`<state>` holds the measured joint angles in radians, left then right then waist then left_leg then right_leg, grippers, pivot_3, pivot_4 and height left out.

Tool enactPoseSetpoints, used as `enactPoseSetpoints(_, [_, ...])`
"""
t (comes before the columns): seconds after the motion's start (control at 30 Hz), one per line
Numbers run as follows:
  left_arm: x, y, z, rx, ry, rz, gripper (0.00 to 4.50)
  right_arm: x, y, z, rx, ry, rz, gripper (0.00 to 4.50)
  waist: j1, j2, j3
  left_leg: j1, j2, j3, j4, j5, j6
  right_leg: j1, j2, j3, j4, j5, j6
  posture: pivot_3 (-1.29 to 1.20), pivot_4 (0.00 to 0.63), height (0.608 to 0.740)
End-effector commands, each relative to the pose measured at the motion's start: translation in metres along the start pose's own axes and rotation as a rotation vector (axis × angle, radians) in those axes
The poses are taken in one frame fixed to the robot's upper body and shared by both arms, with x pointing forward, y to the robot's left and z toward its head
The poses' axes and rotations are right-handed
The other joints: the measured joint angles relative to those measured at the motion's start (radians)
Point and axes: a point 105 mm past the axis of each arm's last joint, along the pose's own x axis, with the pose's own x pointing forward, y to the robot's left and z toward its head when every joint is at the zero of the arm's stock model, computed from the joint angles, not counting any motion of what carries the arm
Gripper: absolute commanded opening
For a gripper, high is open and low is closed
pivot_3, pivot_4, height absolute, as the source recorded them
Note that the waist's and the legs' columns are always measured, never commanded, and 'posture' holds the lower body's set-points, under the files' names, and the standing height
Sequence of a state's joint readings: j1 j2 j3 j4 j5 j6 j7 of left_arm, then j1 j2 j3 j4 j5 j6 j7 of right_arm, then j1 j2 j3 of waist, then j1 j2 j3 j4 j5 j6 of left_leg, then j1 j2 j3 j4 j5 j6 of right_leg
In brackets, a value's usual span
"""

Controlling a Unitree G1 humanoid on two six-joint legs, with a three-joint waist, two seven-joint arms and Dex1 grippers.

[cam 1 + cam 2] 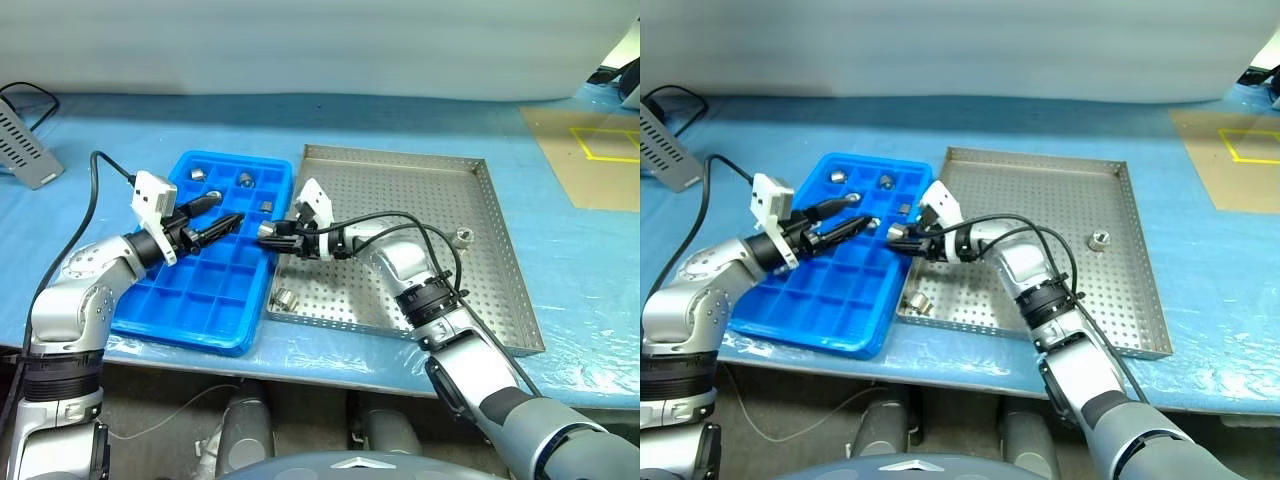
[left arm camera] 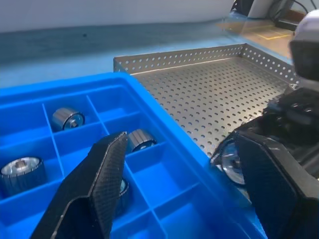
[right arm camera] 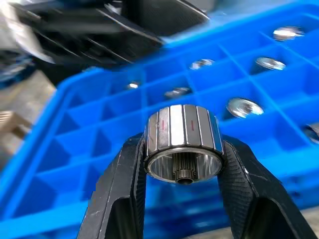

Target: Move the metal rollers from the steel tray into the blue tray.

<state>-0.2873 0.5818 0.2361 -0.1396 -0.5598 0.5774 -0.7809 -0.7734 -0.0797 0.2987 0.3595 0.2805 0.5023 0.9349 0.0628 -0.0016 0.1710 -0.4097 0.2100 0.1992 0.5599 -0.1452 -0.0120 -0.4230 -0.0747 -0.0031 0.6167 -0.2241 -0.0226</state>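
Blue table (image 1: 300, 120) under blue tray (image 1: 190, 320) and steel tray (image 1: 500, 250). Right gripper (image 3: 182, 164) squeezing one roller (image 3: 183, 137) at blue tray's 3 o'clock edge. Left gripper (image 1: 222, 214) open over blue tray; more rollers (image 1: 283, 298) in steel tray, some in blue one.

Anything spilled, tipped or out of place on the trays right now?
Nothing stands out. Two metal rollers remain in the steel tray, seven sit in blue tray compartments, and the right gripper holds one squarely.

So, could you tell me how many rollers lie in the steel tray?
2 rollers: one near the steel tray's right rim, one by its near-left corner; the right arm may hide others.
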Motion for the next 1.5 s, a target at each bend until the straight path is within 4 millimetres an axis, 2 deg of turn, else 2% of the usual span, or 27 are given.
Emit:
enactPoseSetpoints(0.03, [-0.011,0.001,0.011,0.022,-0.033,0.014,3.58,0.010,0.019,0.016,-0.017,-0.032,0.092,1.63,0.004,0.000,0.000,0.000,0.000,0.000,0.000,0.000,0.000,0.000,0.000,0.000,0.000,0.000,0.000,0.08,0.150,0.740])
enactPoseSetpoints(0.2, [-0.014,0.005,0.012,0.020,-0.030,0.034,3.58,0.023,0.033,0.015,0.067,-0.034,0.158,1.63,0.011,0.000,0.000,0.000,0.000,0.000,0.000,0.000,-0.001,0.000,0.000,-0.001,0.000,0.000,-0.001,0.10,0.150,0.740])
enactPoseSetpoints(0.37, [-0.010,0.000,0.014,0.023,-0.035,0.027,3.58,0.037,0.013,0.004,0.033,0.004,0.042,1.63,0.014,0.000,0.000,0.000,0.000,-0.001,0.000,0.001,-0.002,-0.001,0.000,0.000,0.002,0.000,-0.001,0.11,0.150,0.740])
enactPoseSetpoints(0.8, [-0.004,-0.004,0.012,0.017,-0.036,0.023,3.58,0.030,0.005,-0.002,-0.028,0.019,0.048,1.63,0.023,-0.001,0.000,0.000,-0.001,-0.004,-0.001,0.003,-0.006,-0.001,0.000,-0.001,0.003,-0.001,-0.001,0.09,0.150,0.740])
enactPoseSetpoints(0.97, [0.001,-0.009,0.009,0.009,-0.033,-0.002,3.64,0.029,-0.001,0.000,-0.024,-0.005,-0.003,3.28,0.022,-0.001,0.000,0.000,0.000,-0.004,-0.001,0.004,-0.006,-0.001,0.000,-0.001,0.003,-0.001,-0.001,0.08,0.150,0.740])
enactPoseSetpoints(1.0, [0.003,-0.010,0.010,0.007,-0.036,-0.009,3.64,0.025,-0.006,0.006,-0.018,-0.028,-0.025,3.58,0.022,-0.001,0.000,0.000,0.000,-0.004,-0.001,0.004,-0.006,-0.001,0.000,-0.001,0.003,-0.001,-0.001,0.07,0.150,0.740])
enactPoseSetpoints(1.1, [0.006,-0.011,0.012,0.004,-0.042,-0.018,3.64,0.014,-0.013,0.020,-0.027,-0.078,-0.062,3.58,0.022,-0.001,0.000,0.000,-0.001,-0.004,-0.001,0.004,-0.006,-0.001,0.000,-0.001,0.003,-0.001,-0.001,0.06,0.150,0.740])
enactPoseSetpoints(1.17, [0.011,-0.012,0.013,-0.003,-0.053,-0.037,3.64,-0.004,-0.016,0.035,-0.041,-0.126,-0.074,3.58,0.025,-0.001,0.000,0.000,-0.001,-0.004,-0.001,0.004,-0.006,-0.001,0.000,-0.001,0.004,-0.001,-0.001,0.03,0.150,0.740])
enactPoseSetpoints(1.37, [0.038,-0.028,0.016,-0.016,-0.070,-0.138,3.64,-0.081,-0.013,0.075,-0.051,-0.285,-0.135,3.58,0.033,-0.001,0.000,0.000,-0.002,-0.002,0.000,0.004,-0.006,-0.001,0.000,0.000,0.004,-0.001,0.000,-0.05,0.150,0.740])
enactPoseSetpoints(1.43, [0.049,-0.032,0.017,-0.017,-0.075,-0.171,3.64,-0.105,-0.019,0.076,-0.063,-0.291,-0.219,3.58,0.029,-0.001,0.000,0.000,-0.002,-0.002,0.000,0.004,-0.006,-0.001,0.000,0.000,0.004,0.000,0.000,-0.09,0.150,0.740])
enactPoseSetpoints(1.5, [0.065,-0.037,0.018,-0.016,-0.080,-0.207,3.64,-0.128,-0.026,0.067,-0.060,-0.269,-0.311,3.58,0.027,-0.001,0.000,0.002,-0.002,-0.001,0.000,0.004,-0.006,0.000,0.000,0.002,0.004,0.000,0.000,-0.12,0.150,0.740])
